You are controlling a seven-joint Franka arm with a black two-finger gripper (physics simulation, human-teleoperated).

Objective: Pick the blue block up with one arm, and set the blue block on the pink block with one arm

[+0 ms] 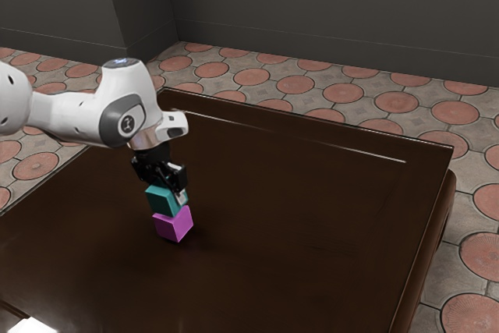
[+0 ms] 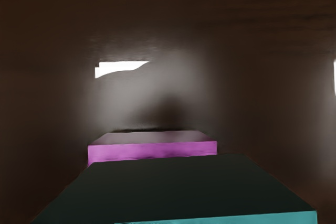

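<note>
White arm (image 1: 70, 115) enters from the exterior view's left. End effector (image 1: 166, 190) points down, black fingers clamped on the blue block (image 1: 160, 200), which looks teal. Blue block sits at 12 o'clock of the pink block (image 1: 173, 224), shifted slightly toward 11. Can't tell if the faces touch or a thin gap remains. Pink block rests on the dark desk (image 1: 312, 193), in its 8 o'clock part. Tiled floor (image 1: 374, 99) beyond, at 1 o'clock.
</note>
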